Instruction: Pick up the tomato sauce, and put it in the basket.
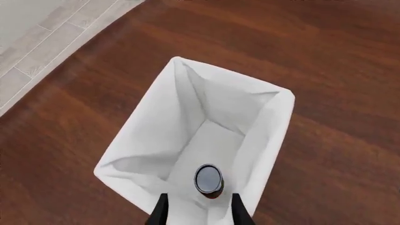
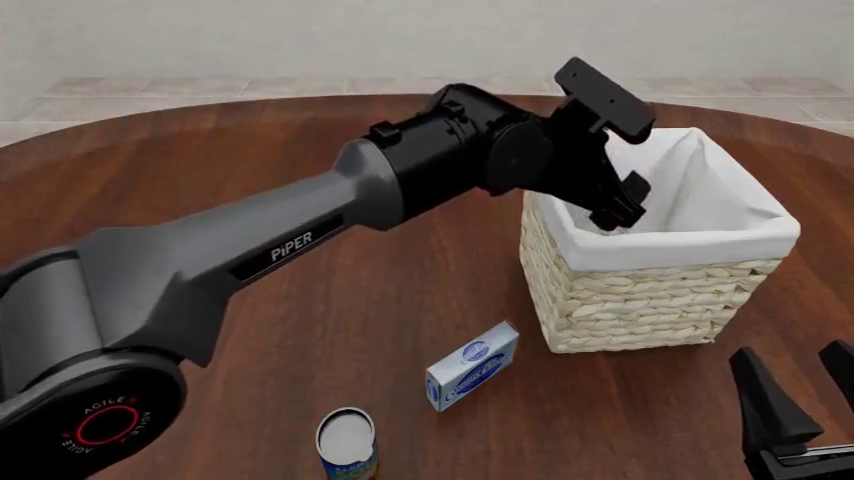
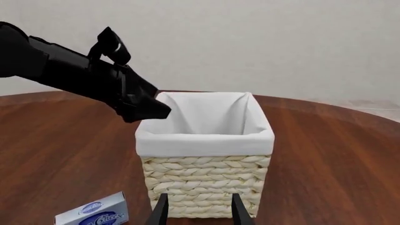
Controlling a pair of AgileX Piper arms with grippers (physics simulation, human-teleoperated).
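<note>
Nearest the front camera stands a blue-and-yellow can, with a small blue box just beyond it. Over the basket the left gripper hangs with fingers spread and empty. Directly below, the tomato sauce sits upright on the cloth lining, apparently released, though its label is hidden. Open room lies straight up; the rim closes in on every side. Down at the near edge, the right gripper rests open and empty.

Basket: pale woven wicker, white cloth lining. Table: reddish-brown wood grain. Box: blue and white. Arm: black and grey.
</note>
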